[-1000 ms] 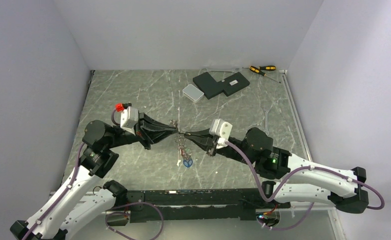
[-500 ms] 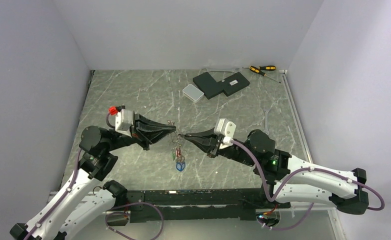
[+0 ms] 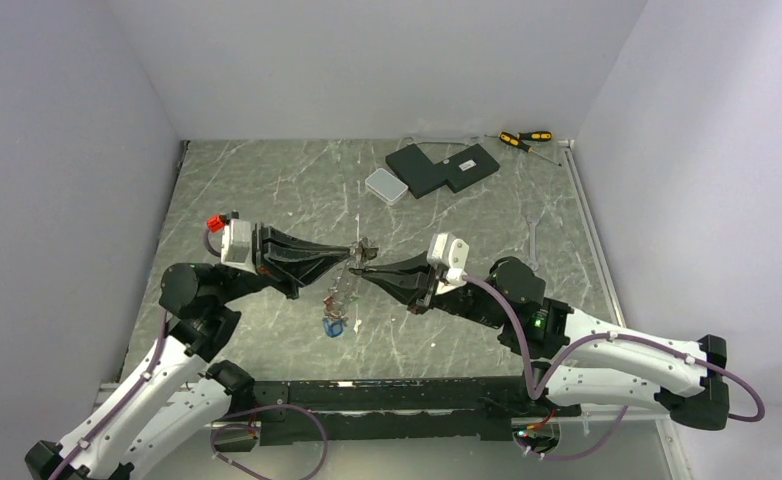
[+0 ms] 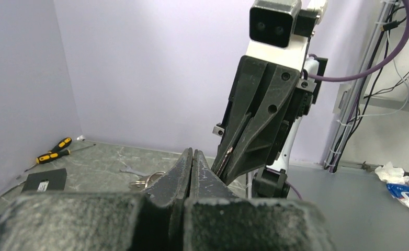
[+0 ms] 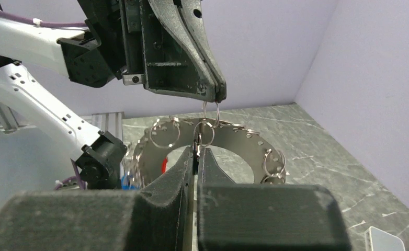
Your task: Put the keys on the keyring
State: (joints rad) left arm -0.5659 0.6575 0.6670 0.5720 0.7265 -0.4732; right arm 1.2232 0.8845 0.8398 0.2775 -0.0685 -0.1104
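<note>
Keyring (image 5: 234, 140) farther left above marbled table (image 3: 267, 190)

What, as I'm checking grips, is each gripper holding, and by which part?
Left gripper pinches the top of a small split ring hanging at the keyring rim. Right gripper is shut on something thin there; what, unclear.

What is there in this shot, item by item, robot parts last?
keyring: one, silver, in the air between the grippers
small rings: several, silver, round the keyring's rim
keys: a few, one blue, dangling below the keyring
black slab: one or two, black, far side
white box: one, beside the slab
screwdrivers: two, yellow-black, far right corner
wrench: one, silver, right side
table: one, grey marble
left gripper: shut on a small ring
right gripper: shut just below; what it grips is unclear
</note>
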